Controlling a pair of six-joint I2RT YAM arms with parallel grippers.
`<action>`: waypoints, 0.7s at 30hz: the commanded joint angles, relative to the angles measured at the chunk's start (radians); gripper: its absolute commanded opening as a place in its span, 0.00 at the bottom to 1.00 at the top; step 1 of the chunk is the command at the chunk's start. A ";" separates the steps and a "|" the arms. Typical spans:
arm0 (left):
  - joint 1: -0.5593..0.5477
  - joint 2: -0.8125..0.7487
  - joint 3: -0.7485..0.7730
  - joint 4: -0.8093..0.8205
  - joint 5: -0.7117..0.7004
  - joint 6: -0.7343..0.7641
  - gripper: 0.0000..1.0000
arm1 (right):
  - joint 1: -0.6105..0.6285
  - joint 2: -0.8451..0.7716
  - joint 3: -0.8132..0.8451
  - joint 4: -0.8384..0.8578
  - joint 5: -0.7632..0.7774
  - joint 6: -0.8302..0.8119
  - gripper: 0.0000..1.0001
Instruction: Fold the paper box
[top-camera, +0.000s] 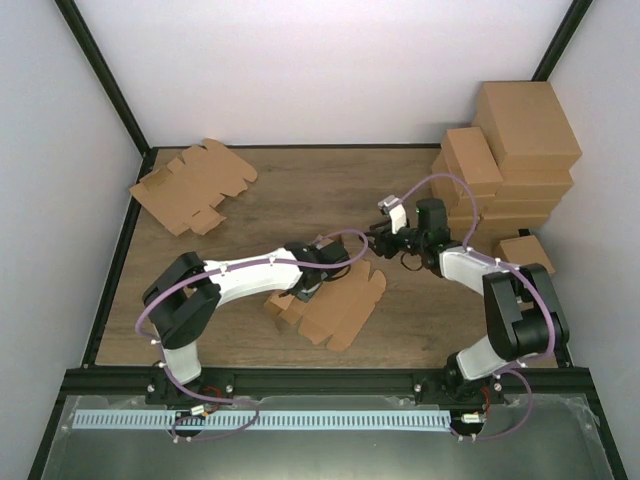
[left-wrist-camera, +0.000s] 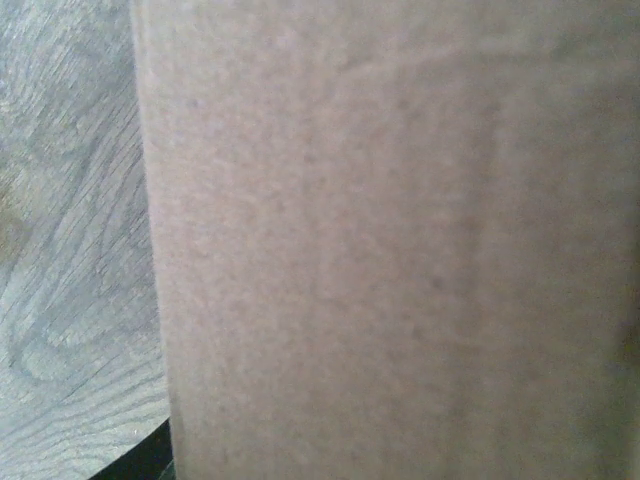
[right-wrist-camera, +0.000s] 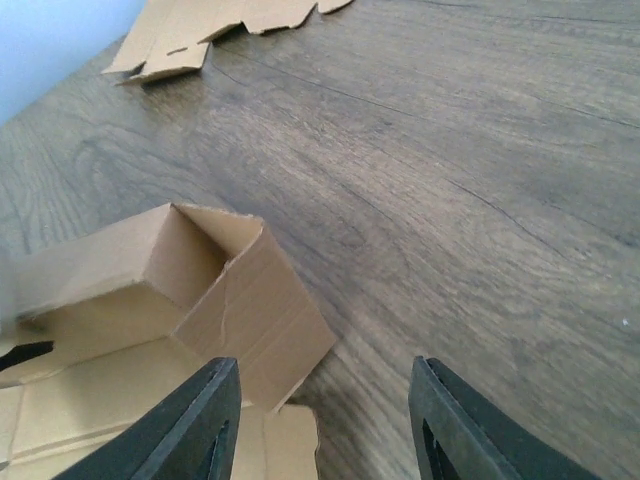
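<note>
1. One thin brown die-cut sheet, the paper box (top-camera: 335, 310), lies partly formed on the table (top-camera: 300, 190), near the middle and just ahead of the arm bases.
2. Expected handling: light, and stiff only across its panels. It should hinge easily at the scored creases and slide on the smooth wood if pushed with nothing holding it down.
3. One corner wall stands up on the side facing the right arm. The rest lies flatter.
4. Left gripper (top-camera: 305, 283): positioned over the box's left part. Its wrist view is filled with blurred cardboard, so whether the partly open jaws hold anything cannot be determined.
5. Right gripper (right-wrist-camera: 322, 372): jaws spread apart with nothing between them, hovering beside the raised corner.
6. Recommended hold: pinch a panel edge close to a crease. Avoid tab tips, which would likely bend or tear.
</note>
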 joint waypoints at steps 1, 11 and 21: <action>0.005 -0.028 -0.011 0.032 0.032 0.024 0.42 | 0.067 0.070 0.123 -0.090 0.112 -0.071 0.48; 0.003 -0.024 0.006 0.031 0.048 0.044 0.44 | 0.126 0.130 0.138 -0.041 0.132 -0.024 0.47; -0.028 0.004 0.035 -0.012 -0.050 0.047 0.40 | 0.159 0.064 0.050 -0.011 0.100 0.017 0.45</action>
